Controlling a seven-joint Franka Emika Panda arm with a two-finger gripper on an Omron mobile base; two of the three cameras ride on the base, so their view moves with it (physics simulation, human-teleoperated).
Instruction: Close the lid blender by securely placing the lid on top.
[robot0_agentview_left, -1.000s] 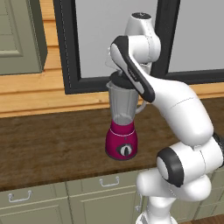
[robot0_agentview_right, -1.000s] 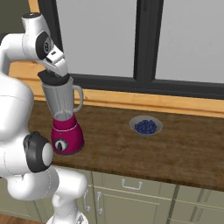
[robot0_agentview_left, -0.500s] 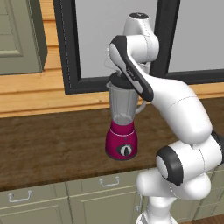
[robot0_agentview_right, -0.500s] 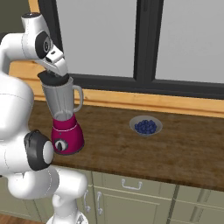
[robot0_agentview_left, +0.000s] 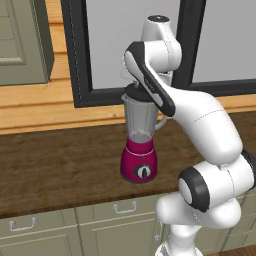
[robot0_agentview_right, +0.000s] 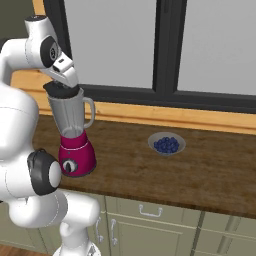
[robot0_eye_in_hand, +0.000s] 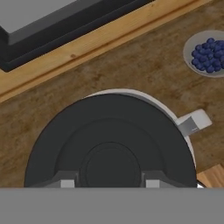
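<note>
Standing on a dark wood counter (robot0_agentview_right: 200, 170) below a window (robot0_agentview_right: 150, 45), the blender (robot0_agentview_left: 140, 145) bears the lid (robot0_eye_in_hand: 109, 144); jaws' grip unclear.

Open counter (robot0_agentview_right: 130, 172) between blender (robot0_agentview_right: 75, 135) and bowl of blueberries (robot0_agentview_right: 166, 145); window frame (robot0_agentview_right: 165, 97) close behind.

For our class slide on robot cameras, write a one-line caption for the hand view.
Looking down along the gripper at the lid covering the blender jar, blueberry bowl on the counter beyond.
</note>
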